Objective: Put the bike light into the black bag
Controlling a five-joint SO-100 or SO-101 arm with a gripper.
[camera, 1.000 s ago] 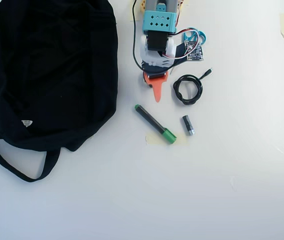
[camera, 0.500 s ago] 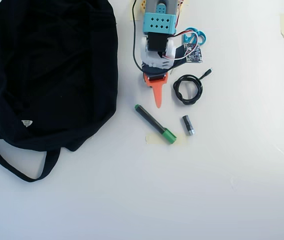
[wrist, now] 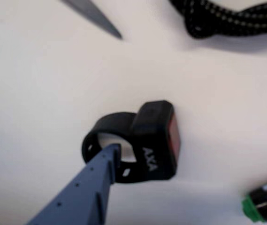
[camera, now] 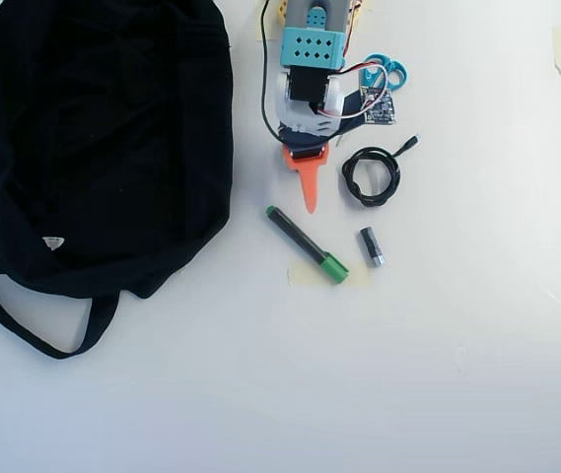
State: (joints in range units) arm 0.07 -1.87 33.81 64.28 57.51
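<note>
Nearest in the wrist view: blue finger of the gripper (wrist: pixel 110 152), tip resting at the inner edge of the ring strap, probably lined up to hook or pinch the loop, the easiest part to catch. Holding nothing yet. Second finger not clearly seen here, so cannot tell how wide the claw stands; the grey pointed shape at top left is the blade tip of the scissors.

Just past the tip: bike light (wrist: pixel 149 143), lying on its side on the white table (wrist: pixel 39 84), loop toward the finger, red lens turned to the right of the view. White letters "AXA" readable on the black side face.

At the lower right edge: green end of a marker (wrist: pixel 263 206), near the light but apart; a pale label on it, too blurred to read.

Further off, at top right: coiled black cable (wrist: pixel 227 21) with pale flecks, well apart.

In the overhead view: light itself hidden beneath the arm; orange finger pointing down toward the marker, small cylinder (camera: pixel 372 246) to the right of that. Farthest, at left: black bag (camera: pixel 93 148), slumped flat, mouth not clearly open, white tag (camera: pixel 53 242) with print too small to read. A fair carry leftward likely needed.
</note>
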